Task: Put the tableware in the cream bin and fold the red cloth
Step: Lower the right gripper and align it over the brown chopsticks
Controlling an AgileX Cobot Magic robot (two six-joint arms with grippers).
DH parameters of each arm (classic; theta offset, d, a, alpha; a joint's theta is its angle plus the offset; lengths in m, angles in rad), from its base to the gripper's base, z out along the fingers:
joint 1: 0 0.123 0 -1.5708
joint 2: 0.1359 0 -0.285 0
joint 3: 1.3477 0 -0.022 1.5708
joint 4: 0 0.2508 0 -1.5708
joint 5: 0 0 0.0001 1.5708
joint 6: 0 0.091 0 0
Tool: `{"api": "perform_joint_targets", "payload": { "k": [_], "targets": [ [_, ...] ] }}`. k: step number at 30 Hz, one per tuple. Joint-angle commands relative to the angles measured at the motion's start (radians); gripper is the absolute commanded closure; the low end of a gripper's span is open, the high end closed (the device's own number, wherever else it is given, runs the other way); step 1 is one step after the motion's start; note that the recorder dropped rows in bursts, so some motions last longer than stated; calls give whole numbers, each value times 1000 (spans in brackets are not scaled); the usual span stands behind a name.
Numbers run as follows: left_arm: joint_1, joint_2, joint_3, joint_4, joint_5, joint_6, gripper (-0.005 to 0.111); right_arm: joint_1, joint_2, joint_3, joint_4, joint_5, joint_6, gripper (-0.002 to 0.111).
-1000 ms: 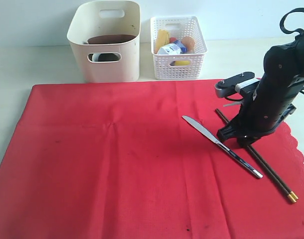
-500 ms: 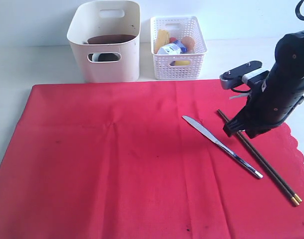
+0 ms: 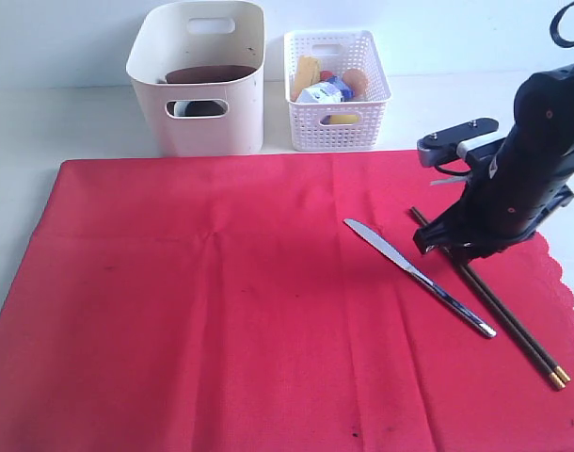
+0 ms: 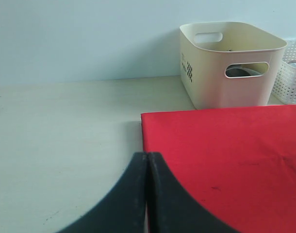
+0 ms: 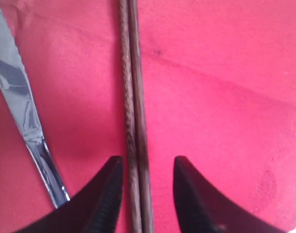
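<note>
a pale cream tabletop point(image 3: 80, 122) runs back to a plain light wall point(image 3: 438, 33). most of the table is covered by the red cloth point(image 3: 221, 311), spread flat with a few soft creases. its weave is bright red and its right edge is scalloped.

just behind the cloth's far edge stands the cream bin point(image 3: 212, 137), with a white lattice basket point(image 3: 336, 132) of food items beside it on the right. the bin is smooth and round-cornered with oval cut-out handles. a brown round plate point(image 3: 210, 73) shows inside it below the rim.

on the right part of the cloth lie a steel table knife point(image 3: 419, 276) and the dark chopsticks point(image 3: 513, 325). both slant from far left to near right, near each other but apart. the chopsticks lie side by side and touching, with their gold tips at the near end, close to the scalloped edge.

the right gripper point(image 3: 444, 247) is low over the far half of the chopsticks. in its wrist view the jaws stand partly open astride the pair. one finger point(image 5: 106, 194) is close against the sticks, the other has a strip of red showing between, and nothing is clamped. whether the tips touch the cloth cannot be told.

the left gripper point(image 4: 147, 162), seen only in its own wrist view, is near the cloth's left edge. its jaws are pressed together with nothing between them.

a wide stretch of bare cloth lies between the knife and the cloth's left edge, and a strip of bare table runs along that edge. the cloth's near edge runs out of the exterior view.
</note>
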State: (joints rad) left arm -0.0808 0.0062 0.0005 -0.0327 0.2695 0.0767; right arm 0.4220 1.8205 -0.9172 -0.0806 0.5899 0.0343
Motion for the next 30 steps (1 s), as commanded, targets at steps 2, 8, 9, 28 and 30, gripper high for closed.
{"api": "perform_joint_targets", "payload": {
  "k": [2, 8, 9, 28, 30],
  "targets": [
    [1, -6, -1, -10, -3, -3, 106, -4, 55, 2, -6, -16, 14, 54],
    [1, -6, -1, -10, -3, -3, 106, -4, 116, 2, -6, -31, -15, 66],
    [1, -6, -1, -10, -3, -3, 106, -4, 123, 2, -6, -31, -34, 73],
    [1, -6, -1, -10, -3, -3, 106, -4, -23, 2, -6, -41, -60, 108],
    [1, -6, -1, -10, -3, -3, 106, -4, -49, 2, -6, -43, -60, 108]
  ]
}}
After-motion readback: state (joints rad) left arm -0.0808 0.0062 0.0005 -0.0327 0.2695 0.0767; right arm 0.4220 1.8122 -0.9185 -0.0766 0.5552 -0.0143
